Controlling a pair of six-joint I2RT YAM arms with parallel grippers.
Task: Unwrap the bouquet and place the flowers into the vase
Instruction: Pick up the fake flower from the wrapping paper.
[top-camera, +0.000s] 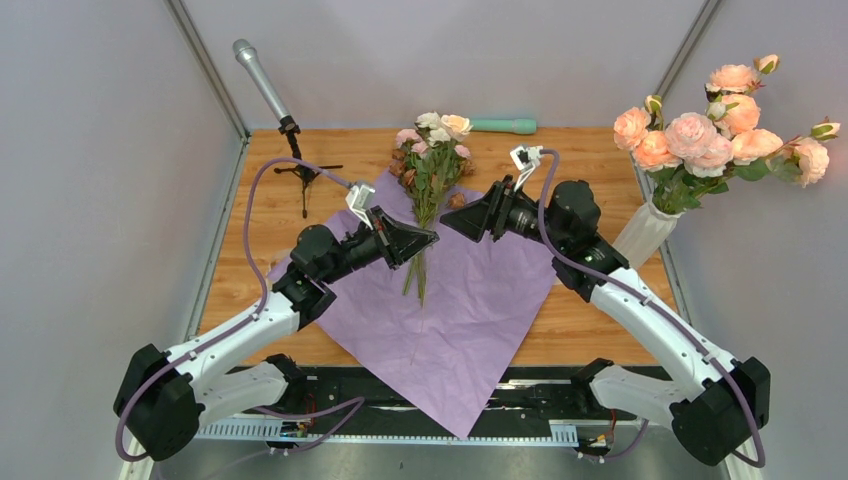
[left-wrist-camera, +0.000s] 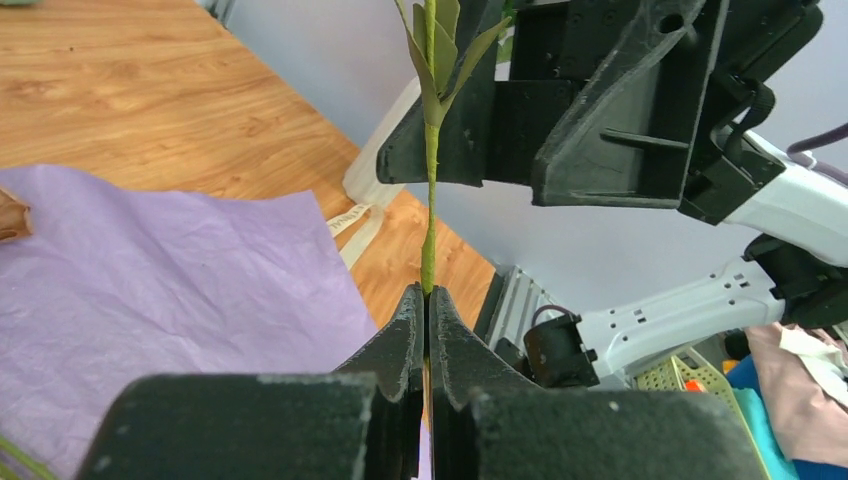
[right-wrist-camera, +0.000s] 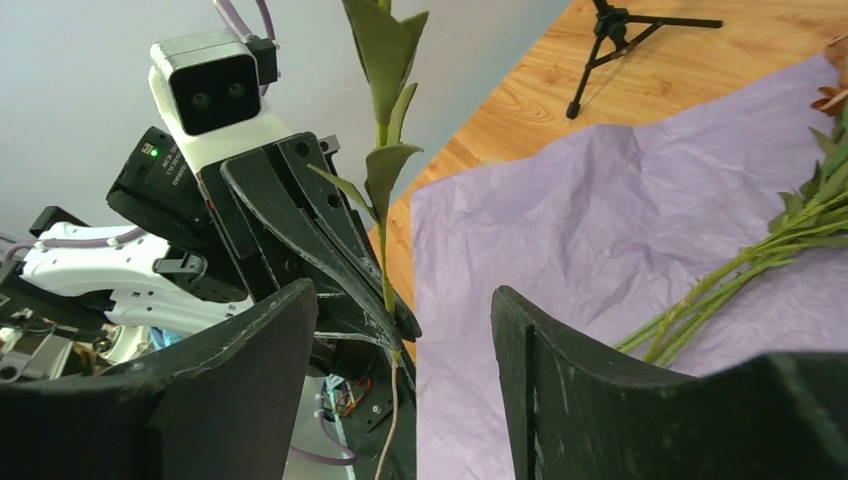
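paper: done. I see the purple sheet (top-camera: 480, 300) opened out flat on the table (top-camera: 590, 160).
flowers: the small pink, white and brown roses (top-camera: 432, 150) lie loose on the sheet, heads toward the far edge, stems toward the arm bases.
left gripper: the left gripper (left-wrist-camera: 428, 300) is pinched tight on one thin green stem (left-wrist-camera: 430, 200), which runs about level out of the jaws toward the far edge, clear of the sheet.
right gripper: the right gripper (right-wrist-camera: 400, 350) has its fingers wide apart and nothing in them. It faces the left one almost nose to nose, and the stem lines up with its gap.
step in hand: my read is a handover of that single stem from left to right, with no grip taken yet.
vase: the white ribbed vase (top-camera: 643, 235) stands at the right edge of the table, well apart from both grippers. It holds big peach roses (top-camera: 700, 140) and none of the small roses that I can spot.
left to do: I judge every small flower has yet to go in, so this is early in the placing part.
ribbon: a pale strip (left-wrist-camera: 350, 222) lies on the wood past the sheet edge in the left wrist view. It may be the tie, but I can't confirm.
hidden: the head of the held stem is cut off in both wrist views. From above I can't separate it from the bunch. I can't tell whether the stem is inside the right fingers or just in front. The vase mouth is covered by leaves.
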